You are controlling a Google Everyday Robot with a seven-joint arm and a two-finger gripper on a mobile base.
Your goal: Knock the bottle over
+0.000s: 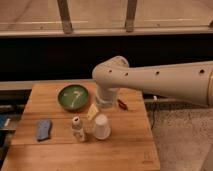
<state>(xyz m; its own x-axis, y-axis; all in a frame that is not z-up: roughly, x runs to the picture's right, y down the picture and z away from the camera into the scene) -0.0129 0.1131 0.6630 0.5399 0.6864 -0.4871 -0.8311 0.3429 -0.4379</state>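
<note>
The bottle (77,129) is small and clear, with a pale cap and a whitish label. It stands upright near the middle of the wooden table (60,157). A white tapered paper cup (101,127) stands just to its right, upside down. My arm reaches in from the right and bends down over the table. The gripper (106,101) hangs behind the cup, above and to the right of the bottle and apart from it.
A green bowl (73,96) sits at the back of the table, left of the gripper. A blue cloth-like item (43,129) lies at the left. A small yellow item (93,111) and a red item (122,104) lie near the gripper. A dark wall runs behind the table.
</note>
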